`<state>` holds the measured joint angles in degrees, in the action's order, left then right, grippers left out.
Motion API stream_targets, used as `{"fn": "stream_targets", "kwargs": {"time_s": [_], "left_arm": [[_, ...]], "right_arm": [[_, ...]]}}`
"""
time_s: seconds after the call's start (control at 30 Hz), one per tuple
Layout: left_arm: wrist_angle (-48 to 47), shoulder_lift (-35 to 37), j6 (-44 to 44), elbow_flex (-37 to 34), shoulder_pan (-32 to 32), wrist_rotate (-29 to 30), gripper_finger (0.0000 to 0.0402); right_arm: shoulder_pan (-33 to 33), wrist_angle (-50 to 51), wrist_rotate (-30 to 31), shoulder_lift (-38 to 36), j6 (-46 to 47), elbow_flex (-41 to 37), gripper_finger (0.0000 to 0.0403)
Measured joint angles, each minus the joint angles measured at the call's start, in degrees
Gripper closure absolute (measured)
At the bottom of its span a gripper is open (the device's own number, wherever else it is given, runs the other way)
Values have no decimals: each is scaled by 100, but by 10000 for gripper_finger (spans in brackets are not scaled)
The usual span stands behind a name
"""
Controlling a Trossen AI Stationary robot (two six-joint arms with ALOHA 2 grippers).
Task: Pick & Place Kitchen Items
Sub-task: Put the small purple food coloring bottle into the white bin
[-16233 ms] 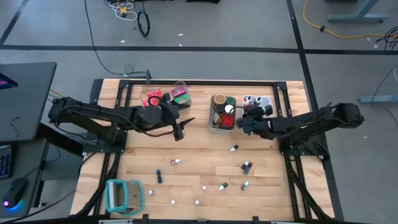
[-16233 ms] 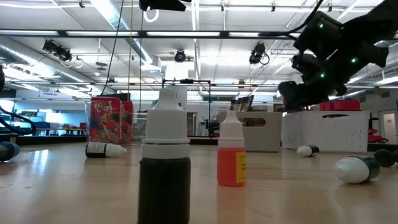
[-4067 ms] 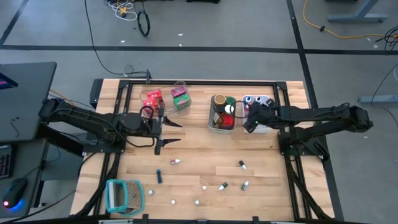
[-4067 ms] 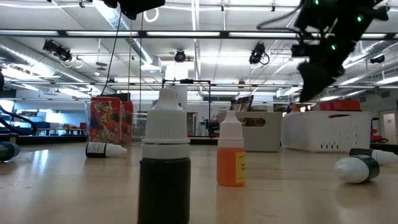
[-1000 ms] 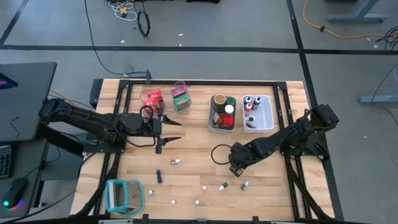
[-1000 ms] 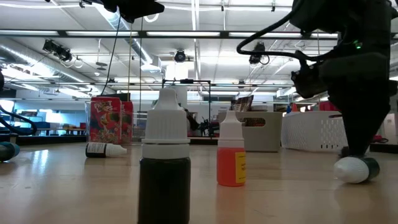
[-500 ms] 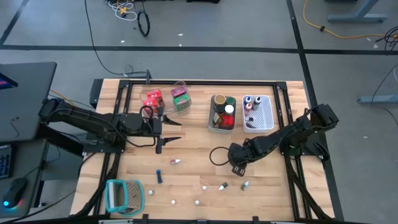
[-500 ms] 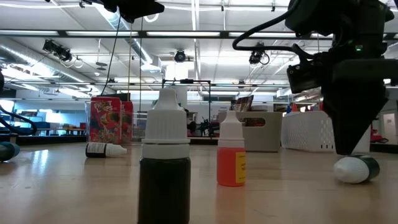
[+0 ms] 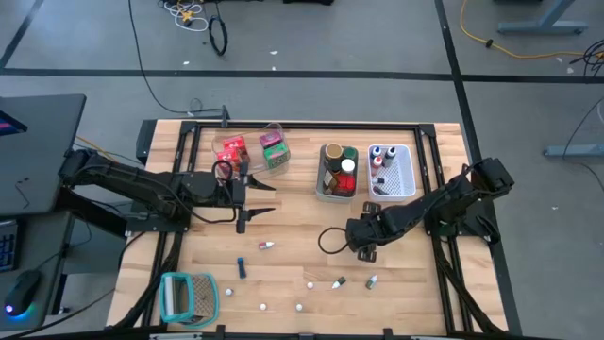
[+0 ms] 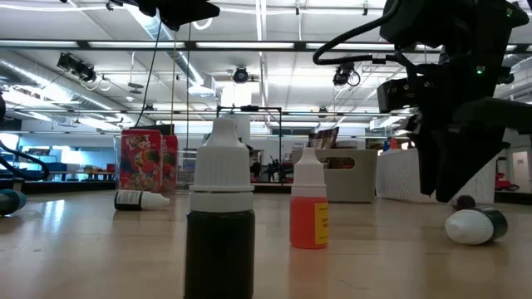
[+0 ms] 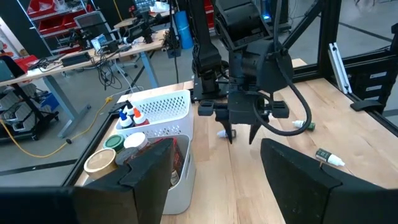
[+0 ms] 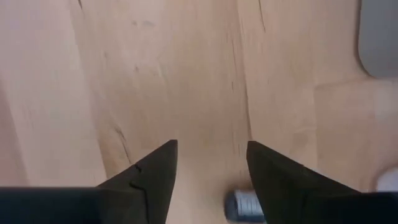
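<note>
The right gripper (image 9: 366, 251) hangs low over the middle of the wooden table (image 9: 302, 236), its fingers half open and holding nothing. A small bottle (image 12: 244, 205) lies on the wood just beside one fingertip. Other small bottles (image 9: 338, 281) are scattered nearer the front edge. The left gripper (image 9: 247, 206) waits at the left side, also partly open, near the red packet (image 9: 232, 149).
</note>
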<state>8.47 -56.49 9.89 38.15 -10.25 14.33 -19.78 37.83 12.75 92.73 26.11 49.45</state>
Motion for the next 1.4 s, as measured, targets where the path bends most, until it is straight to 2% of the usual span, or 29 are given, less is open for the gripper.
{"fn": "stream_targets", "kwargs": {"time_s": [0.2,0.33,0.53,0.83,1.07,1.23,1.4], "left_arm": [[2,0,59,0,-1,94,150],[2,0,56,0,1,150,150],[2,0,-2,0,-1,127,150],[0,0,-2,0,1,127,150],[0,0,-2,0,1,127,150],[2,0,-2,0,1,127,150],[0,0,-1,0,1,127,150]], "right_arm": [[16,1109,111,-4,151,487,206],[27,1434,49,-7,61,664,205],[26,1438,-267,-7,-450,606,200],[183,1313,-114,-4,859,-15,189],[296,607,-392,-44,1299,-480,187],[294,607,-354,-36,1399,-538,204],[294,521,-471,-28,1402,-544,246]]}}
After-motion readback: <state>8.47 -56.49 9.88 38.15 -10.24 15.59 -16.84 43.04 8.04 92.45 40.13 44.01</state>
